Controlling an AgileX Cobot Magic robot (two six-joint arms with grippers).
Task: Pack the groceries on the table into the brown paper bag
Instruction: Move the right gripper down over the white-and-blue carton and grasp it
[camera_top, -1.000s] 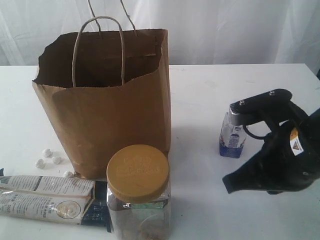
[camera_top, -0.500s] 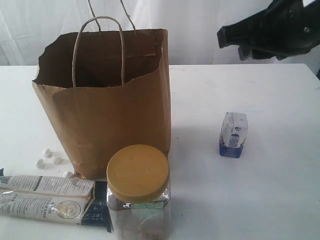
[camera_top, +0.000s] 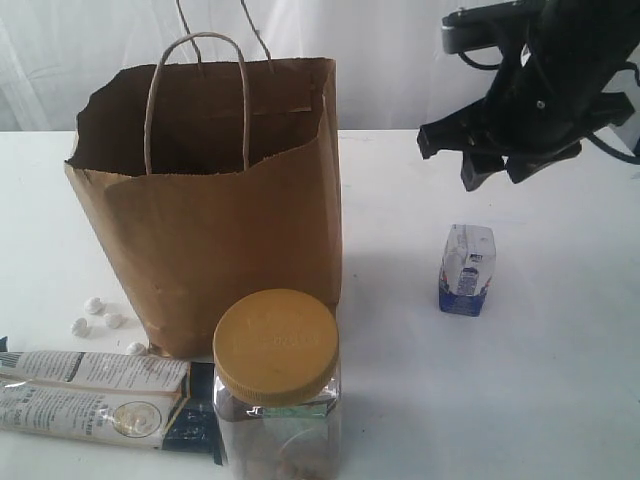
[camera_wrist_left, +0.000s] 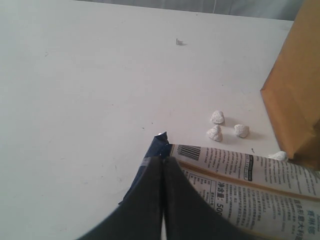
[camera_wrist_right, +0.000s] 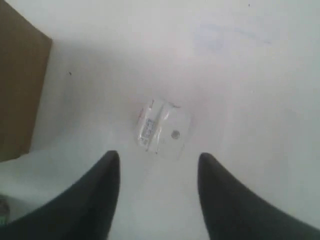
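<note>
Surface: a wide white table (camera_top: 560, 400), plain and matt, is seen filling the lower part of every view. A small grey speck (camera_wrist_left: 179, 42) is noted on it in the left wrist view. Backdrop: a pleated white curtain (camera_top: 420, 60) is hung behind the far table edge.

The brown paper bag (camera_top: 230, 230) is stood upright left of centre, with its mouth open and its rim torn and uneven. Its two twine handles (camera_top: 196, 95) are raised. The interior is shadowed, and contents cannot be made out.

The clear jar with yellow lid (camera_top: 277, 385) is placed upright in front of the bag's near right corner, at the lower frame edge. The long white-black twin packet (camera_top: 95, 397) is laid flat just beside the jar, on its left, before the bag. Four small white lumps (camera_top: 98, 315) are scattered on the table by the bag's lower left corner.

The small white-blue carton (camera_top: 467, 268) is stood upright alone on the right half of the table, well apart from the bag.

The right gripper (camera_wrist_right: 158, 157) is held in the air over the right half of the table, clear of the carton. Its fingers are partly open and nothing is held. In its wrist view the carton is seen from above, blurred, just beyond the two dark fingers.

The left gripper (camera_wrist_left: 163, 161) is not caught by the exterior view. In its wrist view the fingers are pressed together, tips touching, over the dark-blue end of the packet. The packet is not touched.
</note>
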